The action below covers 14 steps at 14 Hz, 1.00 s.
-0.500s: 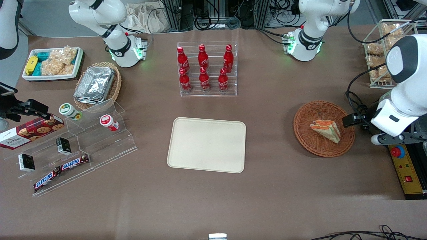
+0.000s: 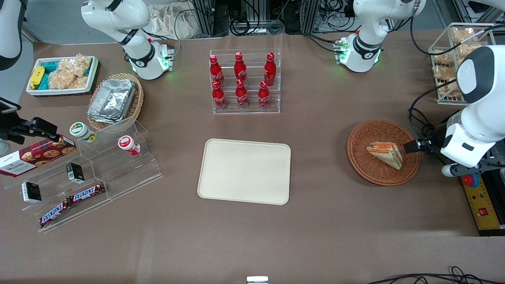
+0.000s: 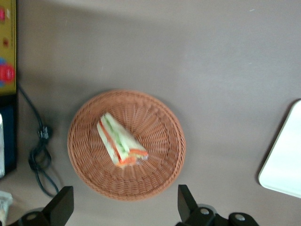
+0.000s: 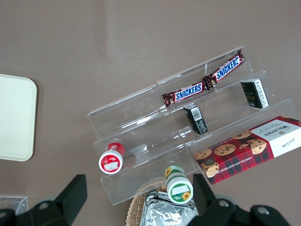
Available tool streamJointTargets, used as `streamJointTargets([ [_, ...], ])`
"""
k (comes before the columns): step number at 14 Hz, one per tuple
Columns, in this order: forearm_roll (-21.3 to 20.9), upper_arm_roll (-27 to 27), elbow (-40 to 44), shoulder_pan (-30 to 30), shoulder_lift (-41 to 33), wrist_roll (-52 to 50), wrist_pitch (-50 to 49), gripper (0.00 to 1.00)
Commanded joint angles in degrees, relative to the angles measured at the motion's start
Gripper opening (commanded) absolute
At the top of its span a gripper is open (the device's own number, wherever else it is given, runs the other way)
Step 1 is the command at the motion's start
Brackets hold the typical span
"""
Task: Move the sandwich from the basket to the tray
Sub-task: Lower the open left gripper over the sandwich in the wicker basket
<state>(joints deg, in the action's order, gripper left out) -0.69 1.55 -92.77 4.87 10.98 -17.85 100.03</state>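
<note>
The sandwich [image 2: 386, 154], a pale bread wedge with orange and green layers, lies in the round reddish-brown wicker basket [image 2: 367, 170]. It also shows in the left wrist view [image 3: 120, 140], inside the basket [image 3: 155, 174]. My left gripper [image 2: 421, 139] hovers above the basket's rim at the working arm's end of the table. Its fingers [image 3: 62, 205] are spread wide and hold nothing; the gripper [image 3: 123, 208] is open, apart from the sandwich. The cream-beige tray [image 2: 244, 171] lies flat and bare at the table's middle, with its corner in the left wrist view [image 3: 284, 169].
A clear rack of red cola bottles [image 2: 244, 81] stands farther from the camera than the tray. A yellow control box [image 2: 479, 205] and cables [image 3: 40, 157] lie beside the basket. A white wire rack of snack packs [image 2: 449, 63] stands near the working arm.
My left gripper has stayed nearly in place over the basket's rim. The sandwich and basket have not moved.
</note>
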Motion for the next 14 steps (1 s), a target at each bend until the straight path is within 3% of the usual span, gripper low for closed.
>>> streamJointTargets([
  [1, -0.1, -0.06, -3.45, 0.14, -0.17, -12.51, 0.16, 0.99],
  [4, -0.36, 0.03, -8.73, -0.13, 0.0, -31.83, 3.67, 0.98],
  [6, -0.36, 0.03, -14.94, -0.13, 0.18, -38.37, 10.06, 0.98],
  [10, -0.54, 1.25, -30.6, -0.57, 0.26, -40.07, 28.17, 0.98],
  [14, -0.54, 2.58, -33.18, -1.09, 1.67, -41.38, 29.96, 0.99],
])
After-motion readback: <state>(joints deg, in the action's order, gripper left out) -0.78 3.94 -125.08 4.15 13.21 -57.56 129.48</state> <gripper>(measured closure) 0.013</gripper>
